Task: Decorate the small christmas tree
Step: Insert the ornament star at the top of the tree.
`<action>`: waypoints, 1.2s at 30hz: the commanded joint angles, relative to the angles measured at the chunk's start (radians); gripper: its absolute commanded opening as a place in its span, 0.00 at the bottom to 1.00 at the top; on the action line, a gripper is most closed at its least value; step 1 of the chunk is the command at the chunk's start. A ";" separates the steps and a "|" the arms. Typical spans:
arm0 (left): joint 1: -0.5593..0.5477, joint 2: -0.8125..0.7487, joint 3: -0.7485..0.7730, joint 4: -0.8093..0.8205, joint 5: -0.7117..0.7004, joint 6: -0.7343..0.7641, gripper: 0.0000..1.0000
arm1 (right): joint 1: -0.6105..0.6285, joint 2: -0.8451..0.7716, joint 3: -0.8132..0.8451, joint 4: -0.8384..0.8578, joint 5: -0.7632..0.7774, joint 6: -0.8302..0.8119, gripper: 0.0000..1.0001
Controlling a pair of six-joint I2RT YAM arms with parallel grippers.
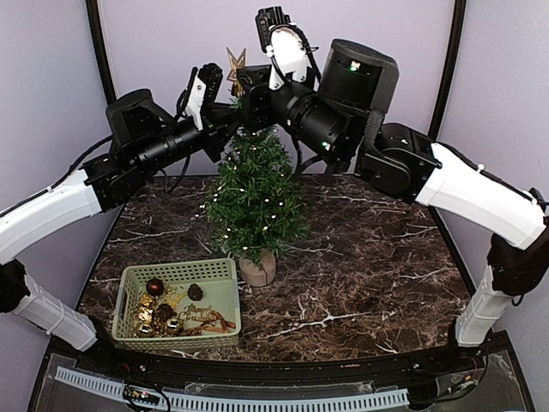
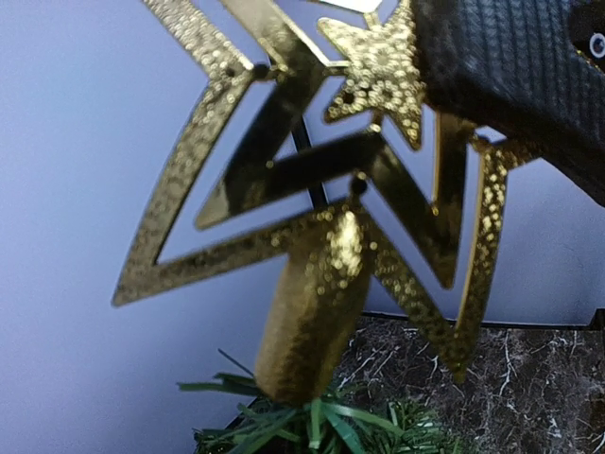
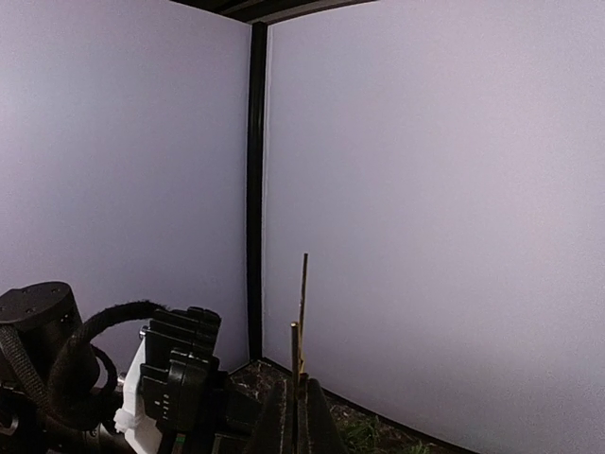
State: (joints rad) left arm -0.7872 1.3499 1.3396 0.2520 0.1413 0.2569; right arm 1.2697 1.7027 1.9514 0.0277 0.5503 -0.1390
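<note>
Elbows bent, the left pincer (image 1: 225, 86) and the right pincer (image 3: 295, 405) meet high over the small dark-green bristly christmas tree (image 1: 253, 193), which stands mid-way on the dark marble desk (image 1: 369, 249). We see the right one clamped on the gold glittery star topper (image 2: 317, 293); the left is closed, its hold unclear.

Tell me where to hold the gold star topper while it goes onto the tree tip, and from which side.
Pinch an upper arm of the star topper across its flat faces, coming edge-on from the side, as the right hand does. The plate is thin and upright, and that probably leaves the cone socket free to slide onto the small christmas tree.
</note>
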 commanded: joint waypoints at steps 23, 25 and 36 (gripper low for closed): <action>0.006 0.008 0.067 -0.063 -0.012 0.015 0.00 | 0.095 0.003 0.025 0.088 0.174 -0.238 0.00; 0.006 0.006 0.067 -0.063 -0.012 0.015 0.00 | 0.096 0.001 0.015 0.104 0.187 -0.249 0.00; 0.007 0.005 0.063 -0.060 -0.009 0.009 0.00 | 0.095 0.013 0.011 0.127 0.224 -0.274 0.00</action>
State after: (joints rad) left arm -0.7872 1.3643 1.3758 0.2001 0.1371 0.2661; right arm 1.3598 1.7325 1.9713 0.0982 0.7425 -0.3954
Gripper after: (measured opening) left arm 0.029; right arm 0.007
